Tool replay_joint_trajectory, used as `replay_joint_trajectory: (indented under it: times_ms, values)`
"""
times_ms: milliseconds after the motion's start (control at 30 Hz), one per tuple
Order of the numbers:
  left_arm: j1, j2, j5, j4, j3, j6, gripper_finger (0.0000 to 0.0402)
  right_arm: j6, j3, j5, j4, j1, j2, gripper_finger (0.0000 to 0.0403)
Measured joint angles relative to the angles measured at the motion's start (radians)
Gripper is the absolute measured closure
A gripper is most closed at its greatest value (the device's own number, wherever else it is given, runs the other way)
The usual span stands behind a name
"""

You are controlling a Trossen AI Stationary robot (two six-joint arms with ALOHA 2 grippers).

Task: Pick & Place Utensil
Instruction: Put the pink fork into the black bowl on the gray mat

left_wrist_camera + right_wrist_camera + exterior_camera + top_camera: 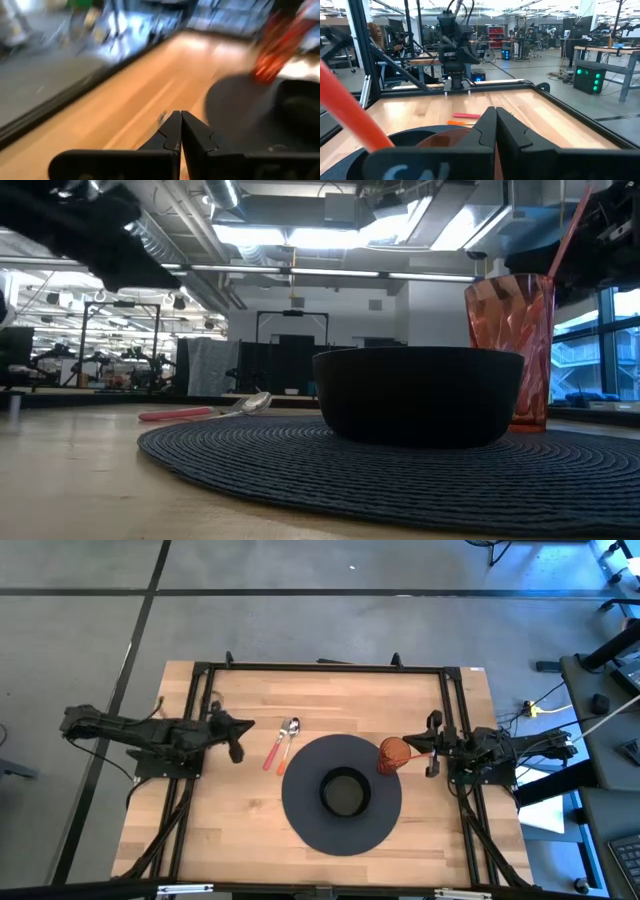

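Pale wood-plank surface (220,830), round dark woven mat (300,810) with black bowl (344,791). Orange-handled metal spoon (283,743) just left of mat. Left claw (236,749) together, near spoon; right claw (433,762) together, beside faceted red cup (392,755).

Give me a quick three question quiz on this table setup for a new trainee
1. True or false: the spoon lies on the round mat.
2. Which item stands closest to the right hand? A. the black bowl B. the red cup C. the spoon
3. Fill in: the left hand has its fingers ____.

Key
1. False. The spoon lies on bare wood beside the mat, next to a pink-handled utensil.
2. B. The cup stands at the mat's edge, just in front of the right hand.
3. Shut, holding nothing, above the wood near the utensils.
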Motion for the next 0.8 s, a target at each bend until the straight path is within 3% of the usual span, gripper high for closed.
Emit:
replay_joint_trajectory:
  times_ms: [200, 400, 533, 700, 800]
  values:
    - [0.085, 0.392, -0.001, -0.25, 0.247, -0.134, 0.0398, 0.023, 0.0, 0.0, 0.0, 0.0, 0.0, 0.0396]
    - [0.148, 0.71, 0.178, -0.315, 0.388, -0.109, 0.0398, 0.025, 0.001, 0.0, -0.009, 0.0, 0.0, 0.0396]
    - [0.166, 0.847, 0.168, -0.314, 0.443, -0.126, 0.0393, 0.046, 0.001, -0.001, -0.015, 0.0, 0.0, 0.0396]
    - [0.192, 0.951, 0.355, -0.317, 0.488, -0.113, 0.0358, 0.051, 0.001, -0.001, -0.016, 0.0, 0.001, 0.0396]
    - [0.208, 0.988, 0.364, -0.317, 0.511, -0.108, 0.0325, 0.05, 0.001, -0.001, -0.016, 0.0, 0.001, 0.0396]
